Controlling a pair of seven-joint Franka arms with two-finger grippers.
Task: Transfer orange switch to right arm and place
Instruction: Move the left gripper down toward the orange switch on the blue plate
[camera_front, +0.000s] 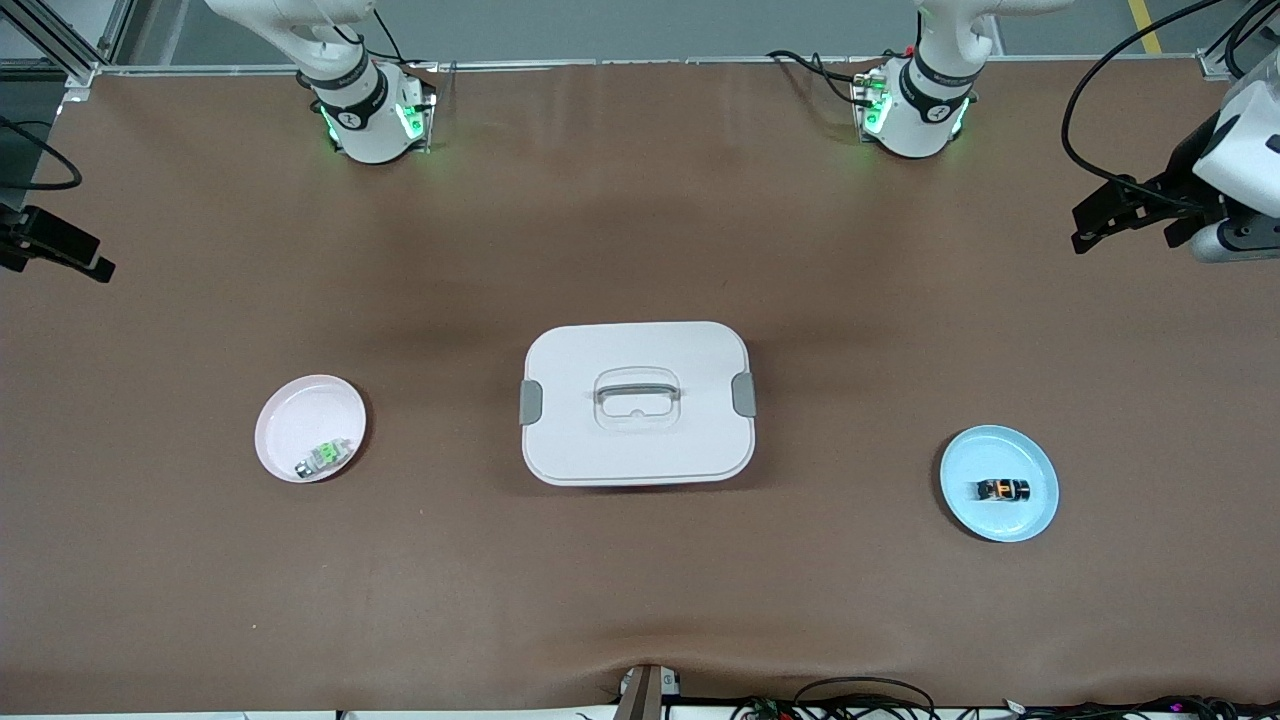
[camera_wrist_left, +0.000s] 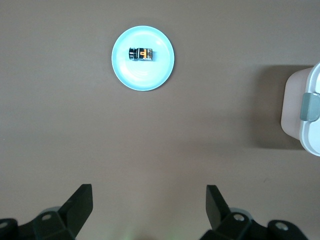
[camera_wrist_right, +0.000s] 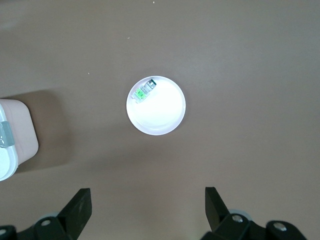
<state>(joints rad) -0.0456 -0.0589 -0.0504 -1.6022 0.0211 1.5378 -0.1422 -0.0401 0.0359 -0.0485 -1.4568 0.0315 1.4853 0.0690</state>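
On the pale blue plate (camera_front: 1030, 510), toward the left arm's end of the tabletop (camera_front: 640, 600), I see the orange switch (camera_front: 1002, 490): a tiny black block lying on its side, with an orange-lit face turned up and a bright, silvery end. It rests slightly off the plate's middle and nothing touches it. In the left wrist view the same switch (camera_wrist_left: 141, 54) on its plate (camera_wrist_left: 160, 75) shows well apart from the left tool (camera_wrist_left: 149, 210), which hangs high over bare tabletop with its fingers (camera_wrist_left: 79, 204) spread wide and nothing between them.

Between the two plates sits a white lidded box (camera_front: 637, 403) with grey side clips and a recessed handle. Toward the right arm's end of the tabletop lies a pink plate (camera_front: 300, 405) carrying a small green-and-silver component (camera_front: 325, 457) near its rim.

From my right wrist view, the right tool (camera_wrist_right: 148, 210) also hangs high over bare tabletop, its fingers (camera_wrist_right: 79, 205) parted and empty, with the pink plate (camera_wrist_right: 165, 117) and its component (camera_wrist_right: 145, 90) well apart from it. Both arms wait.
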